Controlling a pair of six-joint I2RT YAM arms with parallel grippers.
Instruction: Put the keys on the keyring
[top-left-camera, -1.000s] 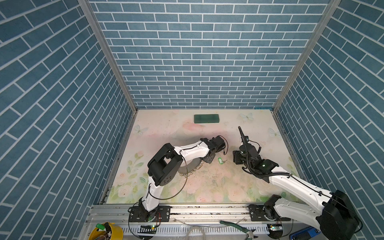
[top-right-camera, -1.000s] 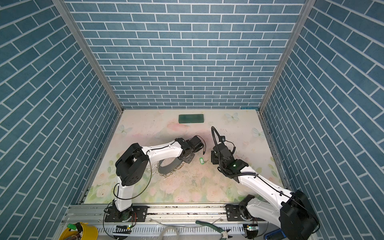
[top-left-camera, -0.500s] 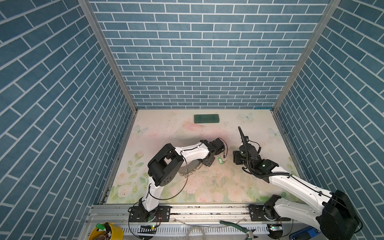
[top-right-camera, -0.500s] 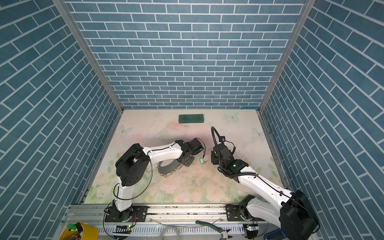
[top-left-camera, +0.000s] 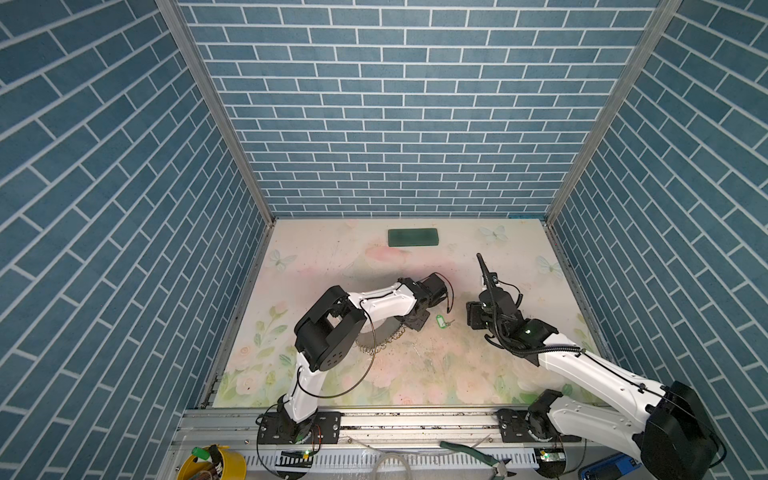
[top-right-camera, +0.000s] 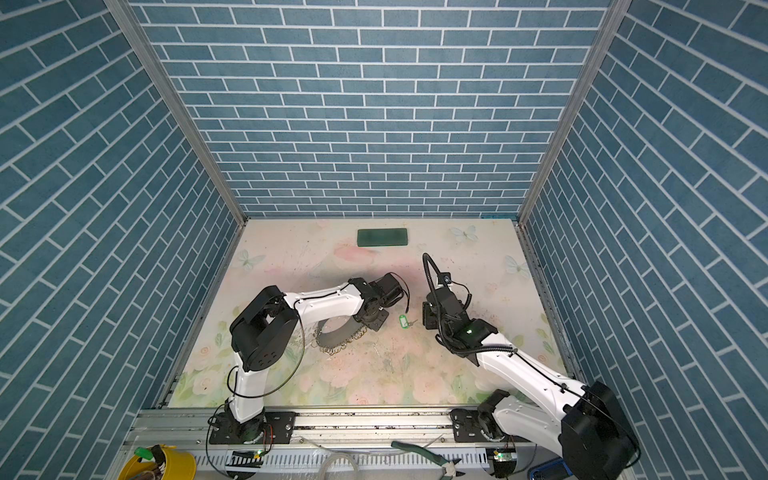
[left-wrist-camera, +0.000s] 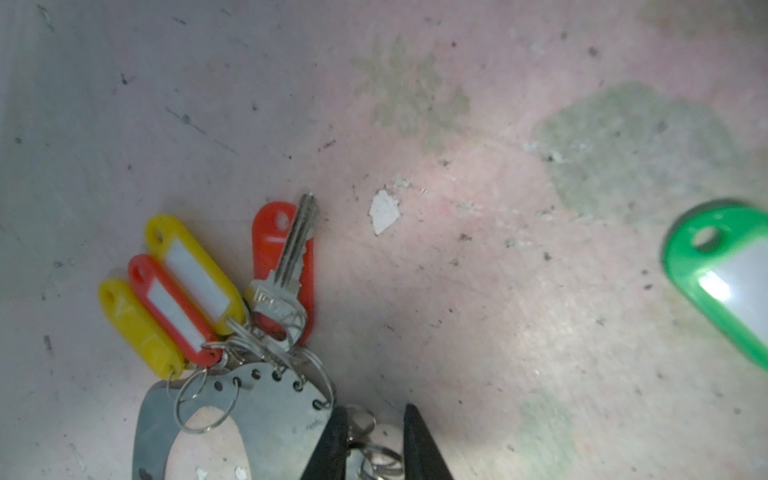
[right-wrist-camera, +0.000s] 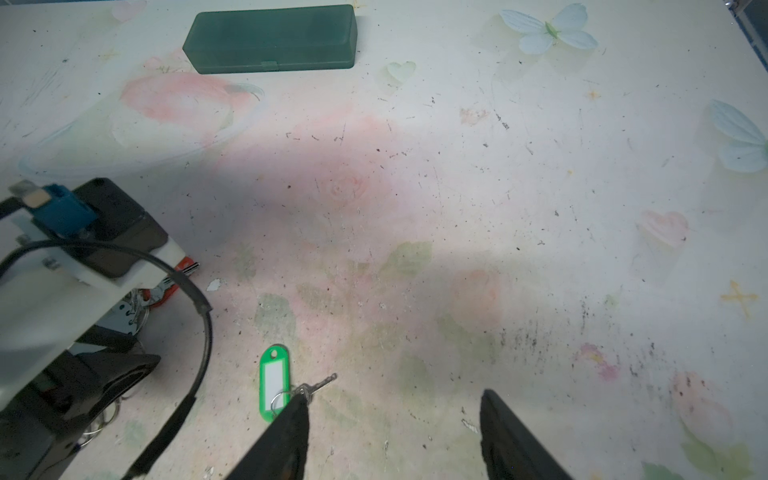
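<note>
Green case (right-wrist-camera: 270, 39) lies far back; your right gripper (right-wrist-camera: 395, 397) gapes empty beside the green-tagged key (right-wrist-camera: 274, 384); left gripper (left-wrist-camera: 374, 407) straddles the keyring (left-wrist-camera: 257, 415) fringe, grip unclear.

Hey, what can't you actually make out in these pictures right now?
- The keyring: in both top views the left arm covers part of it; the left wrist view's edge cuts it off.
- The green tag: blurred and cut by the left wrist view's edge.
- The left gripper: whether it pinches a split ring is unclear.
</note>
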